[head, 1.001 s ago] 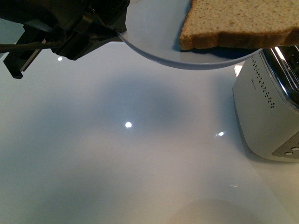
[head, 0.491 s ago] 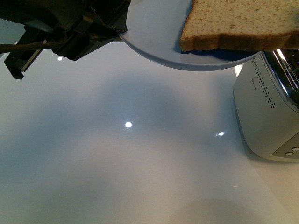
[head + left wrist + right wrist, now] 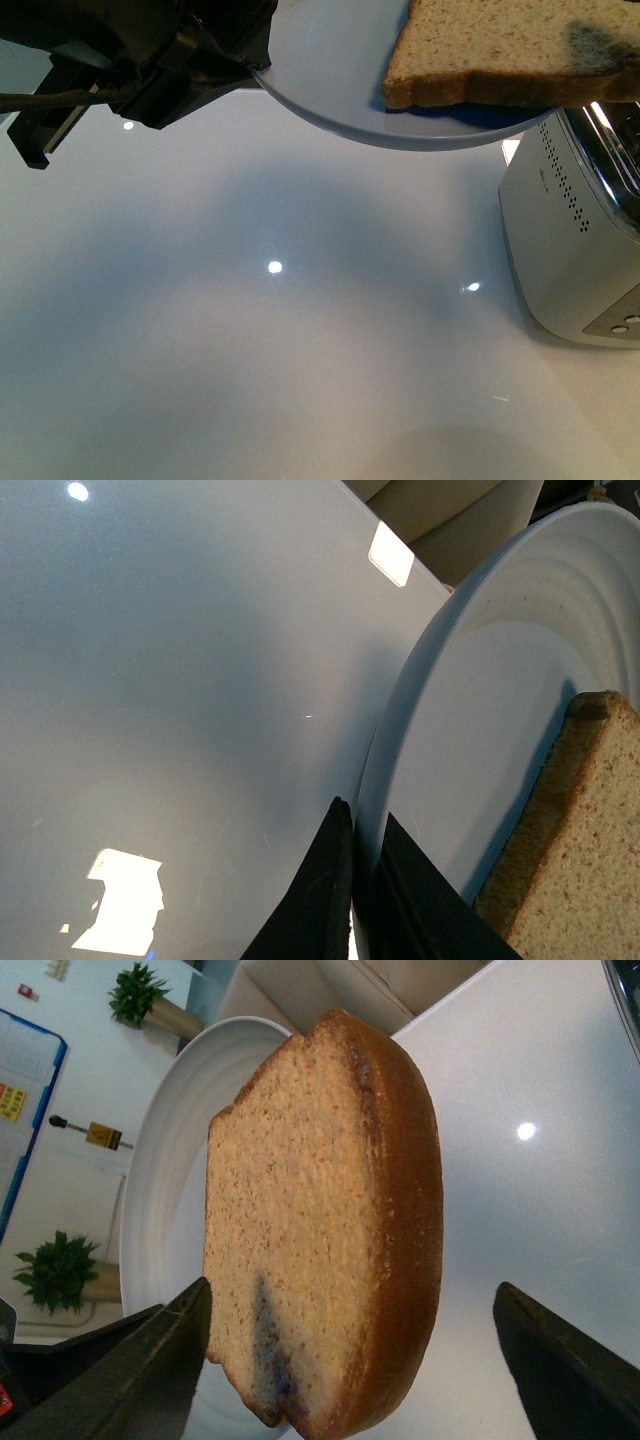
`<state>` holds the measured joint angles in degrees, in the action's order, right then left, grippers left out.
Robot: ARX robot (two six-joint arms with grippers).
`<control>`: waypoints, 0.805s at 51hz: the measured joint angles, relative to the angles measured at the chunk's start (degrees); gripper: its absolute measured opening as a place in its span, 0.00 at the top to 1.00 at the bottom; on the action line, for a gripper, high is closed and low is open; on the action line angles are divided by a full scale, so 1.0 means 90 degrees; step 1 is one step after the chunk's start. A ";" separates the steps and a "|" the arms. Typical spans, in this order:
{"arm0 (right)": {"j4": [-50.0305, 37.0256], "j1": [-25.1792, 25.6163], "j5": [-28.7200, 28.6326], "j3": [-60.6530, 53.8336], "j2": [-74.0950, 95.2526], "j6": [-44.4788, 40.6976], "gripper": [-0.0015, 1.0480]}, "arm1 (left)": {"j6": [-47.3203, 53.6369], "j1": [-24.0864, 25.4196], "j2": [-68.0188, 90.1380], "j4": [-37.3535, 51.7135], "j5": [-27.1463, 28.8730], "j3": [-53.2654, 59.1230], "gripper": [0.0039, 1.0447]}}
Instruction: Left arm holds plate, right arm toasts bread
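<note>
The glossy white table [image 3: 250, 380] lies nearest, and the silver toaster [image 3: 575, 240] stands on its right side, unmoved. Further off and higher, the left gripper [image 3: 225, 55] stays clamped on the rim of the plate [image 3: 330, 70], which is held in the air beside the toaster's top, as before. The bread [image 3: 490, 50] lies on the plate. New since half a second ago is a dark blurred patch on its far right part. The right gripper [image 3: 350, 1360] straddles the bread, jaws spread wide.
</note>
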<state>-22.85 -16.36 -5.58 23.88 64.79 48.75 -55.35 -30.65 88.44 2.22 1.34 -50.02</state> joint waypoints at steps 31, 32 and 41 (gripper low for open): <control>0.0379 0.0206 -0.0187 0.0197 -0.0651 0.0146 0.97 | -0.0005 0.0000 0.0000 0.0000 -0.0010 0.0000 0.97; 0.0449 0.0255 -0.0199 0.0245 -0.0746 0.0107 0.97 | -0.0005 0.0000 0.0000 0.0000 -0.0007 0.0000 0.97; 0.1253 0.1027 -0.0238 0.1078 -0.1581 -0.0848 0.97 | -0.0007 0.0000 0.0000 0.0000 -0.0010 0.0000 0.97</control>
<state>-11.57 -7.11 -7.73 33.58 50.57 41.12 -55.42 -30.65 88.44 2.22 1.26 -50.02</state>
